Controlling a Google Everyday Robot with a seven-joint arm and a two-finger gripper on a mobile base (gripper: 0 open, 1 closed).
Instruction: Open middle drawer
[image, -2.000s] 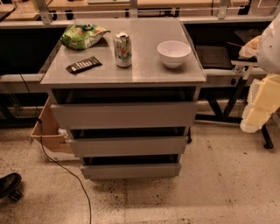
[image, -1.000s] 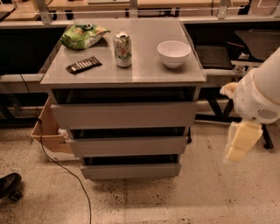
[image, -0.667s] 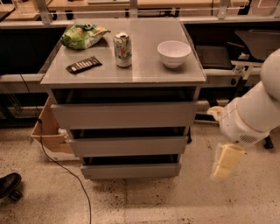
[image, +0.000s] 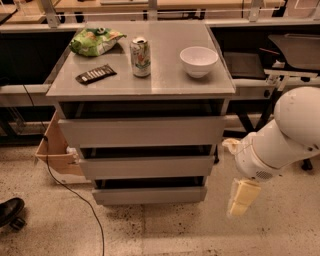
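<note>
A grey cabinet (image: 142, 85) stands in the middle of the camera view with three handleless drawers stacked under its top. The middle drawer (image: 147, 166) has a flat grey front of medium height. It sits between the taller top drawer (image: 142, 131) and the slim bottom drawer (image: 150, 195), and its front is closed. My gripper (image: 242, 197) is cream coloured and hangs down from the white arm (image: 285, 137). It is to the right of the cabinet, level with the bottom drawer and apart from it. It holds nothing.
On the cabinet top lie a green chip bag (image: 95, 41), a soda can (image: 140, 56), a white bowl (image: 199, 61) and a dark snack bar (image: 96, 74). A cardboard box (image: 56, 152) and a cable (image: 75, 192) are on the floor at the left. Workbenches stand behind.
My arm has swung down and left from the upper right edge, bringing the gripper low beside the cabinet's right side. The drawers and the things on top have not moved.
</note>
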